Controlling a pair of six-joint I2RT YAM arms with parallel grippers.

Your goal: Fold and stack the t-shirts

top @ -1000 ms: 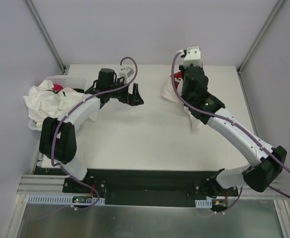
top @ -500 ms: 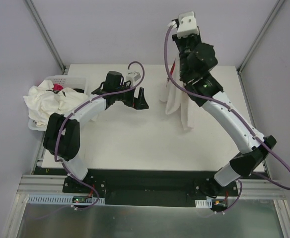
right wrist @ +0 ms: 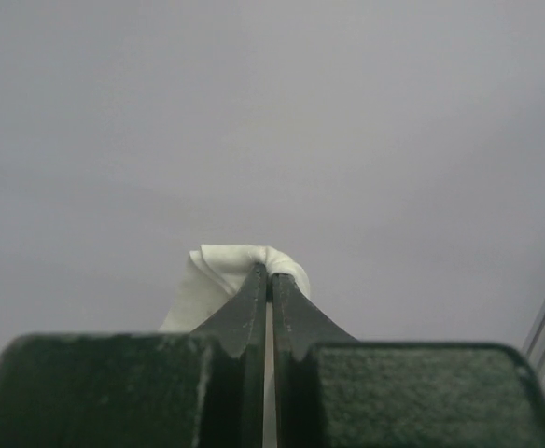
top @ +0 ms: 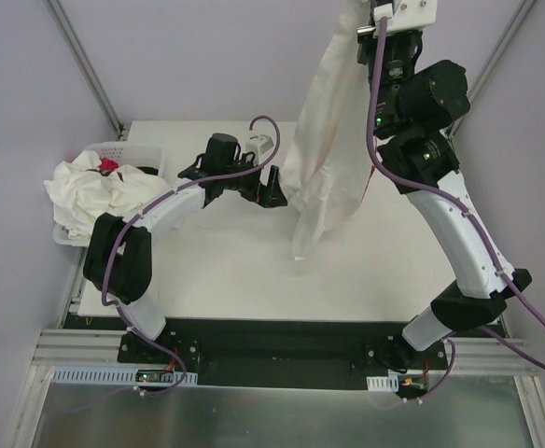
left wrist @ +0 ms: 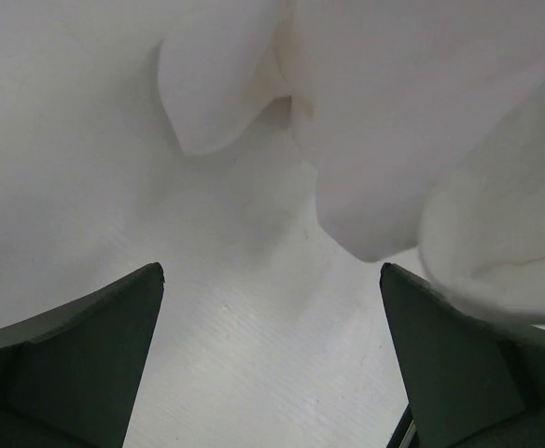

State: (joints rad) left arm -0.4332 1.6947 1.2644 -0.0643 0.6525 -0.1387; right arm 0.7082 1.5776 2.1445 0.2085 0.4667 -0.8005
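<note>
The right gripper [right wrist: 269, 273] is clamped tight on a fold of the hanging t-shirt [right wrist: 218, 271]. Its wrist view shows the two fingers pressed together with a small roll of white cloth bulging above the tips, and only grey wall [right wrist: 254, 112] behind. That view shows none of the rest of the garment.

The top view does. The shirt hangs from the gripper at the upper edge of the frame, where the gripper is partly cut off and hidden by cloth. It falls in a long crumpled drape toward the tabletop [top: 226, 271]; whether the lowest end touches cannot be told.

The left gripper [top: 274, 191] stands wide apart, holding nothing, just beside the drape's left edge. Its wrist view looks between the two dark fingers at rounded lobes of the cloth over the tabletop — blurred on the right.

At the tabletop's left edge a heap of t-shirts [top: 90, 191] spills over a white basket [top: 128, 149], hiding most of it — a red item [top: 109, 165] peeks out, too small to identify.
</note>
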